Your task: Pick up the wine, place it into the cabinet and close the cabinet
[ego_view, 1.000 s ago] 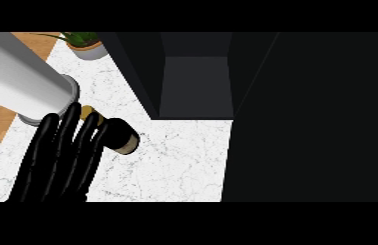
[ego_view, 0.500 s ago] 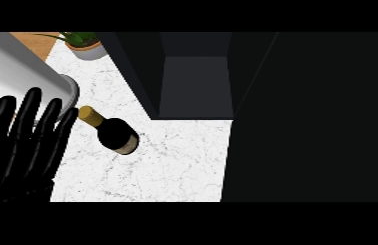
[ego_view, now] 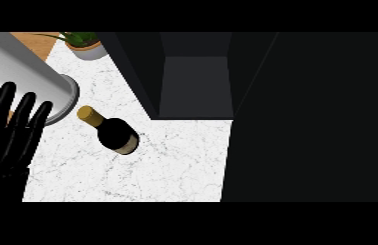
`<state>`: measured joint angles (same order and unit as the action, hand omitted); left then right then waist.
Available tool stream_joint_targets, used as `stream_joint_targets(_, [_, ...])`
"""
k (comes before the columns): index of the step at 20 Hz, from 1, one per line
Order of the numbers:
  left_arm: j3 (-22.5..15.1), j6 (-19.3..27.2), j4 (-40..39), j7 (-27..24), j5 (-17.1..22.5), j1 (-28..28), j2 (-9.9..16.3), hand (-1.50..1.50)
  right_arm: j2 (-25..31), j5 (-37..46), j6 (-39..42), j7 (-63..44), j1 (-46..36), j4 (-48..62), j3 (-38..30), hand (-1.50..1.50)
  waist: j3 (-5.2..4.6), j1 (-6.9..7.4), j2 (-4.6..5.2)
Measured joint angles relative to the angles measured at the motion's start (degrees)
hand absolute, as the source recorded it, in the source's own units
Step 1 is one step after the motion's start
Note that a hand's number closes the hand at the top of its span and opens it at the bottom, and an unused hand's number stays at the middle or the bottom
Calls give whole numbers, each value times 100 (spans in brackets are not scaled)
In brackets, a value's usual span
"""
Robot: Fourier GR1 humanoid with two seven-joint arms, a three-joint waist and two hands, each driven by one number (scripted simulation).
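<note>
The wine bottle (ego_view: 112, 132) stood on the white marbled counter (ego_view: 170, 164) at centre left of the frame, its gold-capped neck toward the upper left and its dark body toward the lower right. It was free of any hand. At the left edge, a black hand (ego_view: 21, 134) showed with its fingers straight and spread, pointing up the frame; it lay just beside the bottle without touching it and held nothing. Only this one hand was visible, and which arm it belonged to could not be told from the view. A grey cylindrical object stood at the upper left. The dark cabinet (ego_view: 196, 86) filled the upper centre, its compartment open and nothing visible inside it. A potted plant (ego_view: 87, 45) sat at the upper left, its green leaves rising from a grey pot.
</note>
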<state>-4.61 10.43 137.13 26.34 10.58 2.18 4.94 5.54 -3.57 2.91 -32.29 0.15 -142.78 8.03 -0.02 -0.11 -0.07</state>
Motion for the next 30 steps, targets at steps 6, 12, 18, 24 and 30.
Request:
stream_joint_targets(6, [604, -377, -513, -191, 628, 100, 105, -150, -60, 25, -27, -66, -46, -1, 95, -150, -1, -1, 0])
stream_joint_targets(12, [797, -737, -1143, -497, 867, 223, 82, -150, -11, 4, 10, -199, -178, -11, -81, -150, -1, -7, 1])
stream_joint_targets(18, [915, -1140, -1937, -973, 921, 225, 69, -150, -37, 11, -32, -369, -313, -19, -24, -150, -1, -11, 1])
stream_joint_targets(24, [1135, -1482, -2606, -1497, 943, 286, 70, -150, -66, 30, -74, -479, -377, -21, 43, -150, -1, -7, 0])
stream_joint_targets(30, [1316, -1631, -3363, -2190, 714, 181, 38, -150, -86, 34, -73, -445, -425, -11, -17, -150, 1, -16, 2])
